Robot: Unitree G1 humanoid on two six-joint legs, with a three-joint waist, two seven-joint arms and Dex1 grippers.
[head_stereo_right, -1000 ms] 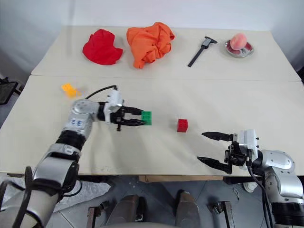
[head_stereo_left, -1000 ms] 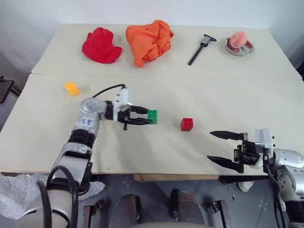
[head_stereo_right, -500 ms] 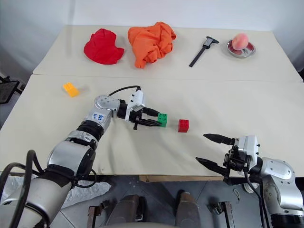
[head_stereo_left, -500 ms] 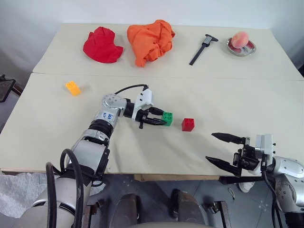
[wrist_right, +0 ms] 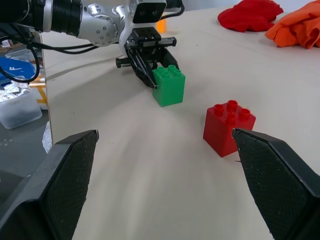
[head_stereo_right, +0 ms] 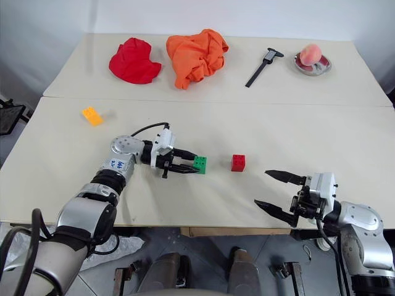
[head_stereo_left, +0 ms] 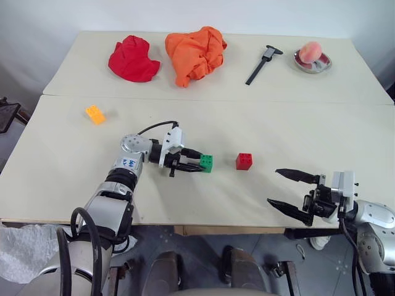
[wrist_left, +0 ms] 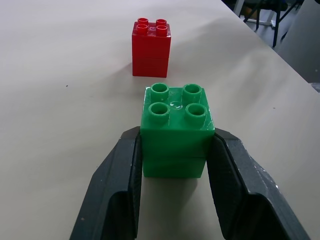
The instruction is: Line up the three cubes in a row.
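Note:
My left gripper [head_stereo_left: 199, 164] is shut on the green cube [head_stereo_left: 206, 163], which sits low at the table surface near the middle of the near table; in the left wrist view its fingers [wrist_left: 117, 192] clamp both sides of the green cube [wrist_left: 176, 129]. The red cube [head_stereo_left: 244, 161] stands a short gap to its right, studs up, also seen as the red cube [wrist_left: 151, 47]. The yellow-orange cube [head_stereo_left: 94, 114] lies far off at the left. My right gripper [head_stereo_left: 292, 193] hangs open at the table's front right edge, nothing between its fingers.
On the far table lie a red cloth [head_stereo_left: 133, 58], an orange cloth [head_stereo_left: 194, 52], a black caliper [head_stereo_left: 262, 61] and a small metal dish [head_stereo_left: 311, 63] holding a peach. A seam [head_stereo_left: 216, 97] joins the two tables.
My left gripper carried the green cube rightward toward the red cube, then eased back slightly left and sank to the table. The right gripper stayed put.

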